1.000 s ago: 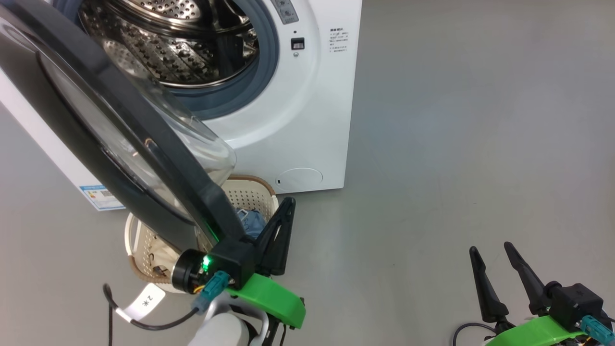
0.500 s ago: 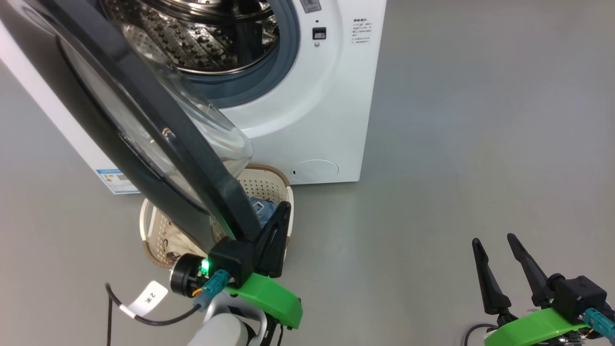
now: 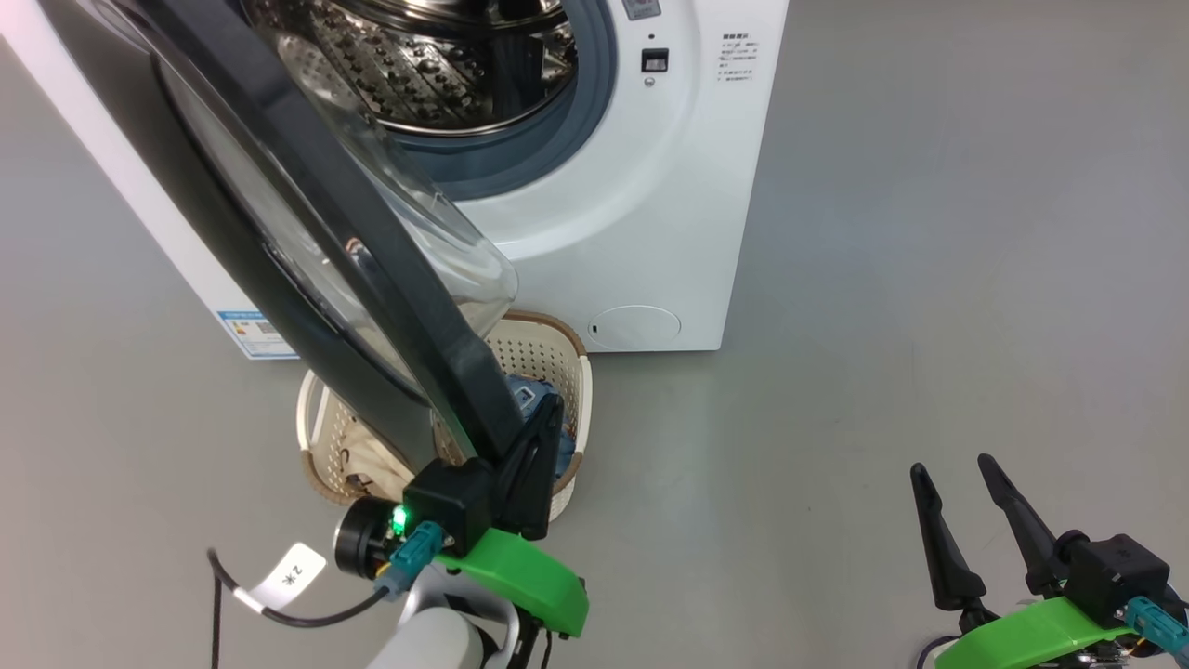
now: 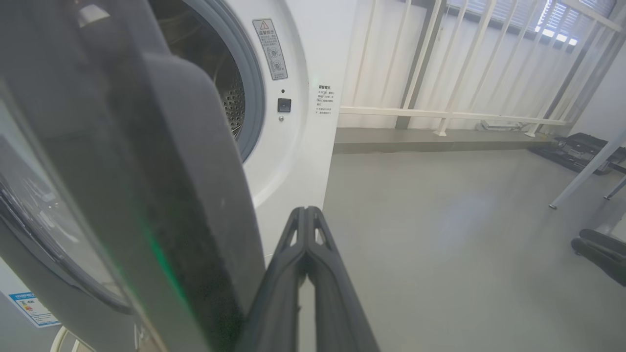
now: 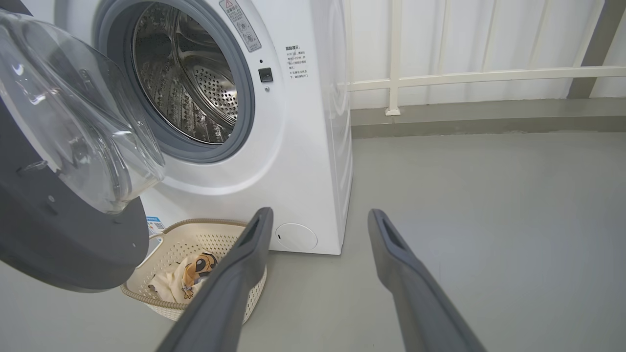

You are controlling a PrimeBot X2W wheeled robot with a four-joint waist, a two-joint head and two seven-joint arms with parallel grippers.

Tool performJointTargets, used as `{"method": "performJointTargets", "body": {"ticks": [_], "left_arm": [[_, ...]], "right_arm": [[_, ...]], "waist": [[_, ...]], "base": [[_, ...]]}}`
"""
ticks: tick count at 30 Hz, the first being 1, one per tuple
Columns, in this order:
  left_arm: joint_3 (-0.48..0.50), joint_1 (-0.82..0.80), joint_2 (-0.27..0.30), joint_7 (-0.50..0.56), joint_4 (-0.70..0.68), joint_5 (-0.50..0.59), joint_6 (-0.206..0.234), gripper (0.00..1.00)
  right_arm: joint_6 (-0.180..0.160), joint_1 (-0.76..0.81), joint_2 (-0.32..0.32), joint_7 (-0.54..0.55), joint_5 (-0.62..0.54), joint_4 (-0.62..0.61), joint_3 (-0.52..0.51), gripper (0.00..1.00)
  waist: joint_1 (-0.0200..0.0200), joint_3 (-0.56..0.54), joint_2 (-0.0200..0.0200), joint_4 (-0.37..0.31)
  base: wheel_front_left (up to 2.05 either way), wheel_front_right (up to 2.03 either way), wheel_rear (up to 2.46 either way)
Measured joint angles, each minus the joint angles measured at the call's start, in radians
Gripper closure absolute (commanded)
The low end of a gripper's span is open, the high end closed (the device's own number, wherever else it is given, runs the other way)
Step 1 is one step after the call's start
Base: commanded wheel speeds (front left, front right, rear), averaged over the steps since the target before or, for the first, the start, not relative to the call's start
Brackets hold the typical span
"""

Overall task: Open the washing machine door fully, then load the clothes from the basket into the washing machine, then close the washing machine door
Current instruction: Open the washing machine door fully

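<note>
Evidently left end effector (image 3: 553, 409), clenched empty, presses the washing machine door (image 3: 372, 251) rim to widen it; right end effector (image 3: 949, 466) released.

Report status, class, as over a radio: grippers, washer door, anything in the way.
Left gripper shut, beside the open round black-rimmed glass door. Right gripper open, empty. Door overhangs the cream perforated plastic basket; clothes inside.

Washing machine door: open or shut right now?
Open. The door stands out above the basket, leaving the drum and grey gasket exposed; whether it is fully open, cannot tell.
</note>
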Motion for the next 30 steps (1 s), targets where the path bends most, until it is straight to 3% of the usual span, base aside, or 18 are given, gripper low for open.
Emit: {"method": "performJointTargets", "body": {"ticks": [21, 30], "left_arm": [[-0.024, 0.007, -0.007, 0.016, -0.013, -0.025, 0.028, 1.0], [-0.045, 0.03, 0.001, 0.05, -0.044, -0.042, 0.061, 1.0]], "right_arm": [[0.0, 0.0, 0.0, 0.0, 0.002, 0.012, 0.006, 0.0], [0.0, 0.0, 0.0, 0.0, 0.009, 0.019, 0.007, 0.0]], "waist": [[0.0, -0.006, 0.0, 0.051], [0.0, -0.011, 0.0, 0.056]], "base": [[0.0, 0.0, 0.0], [0.0, 0.0, 0.0]]}}
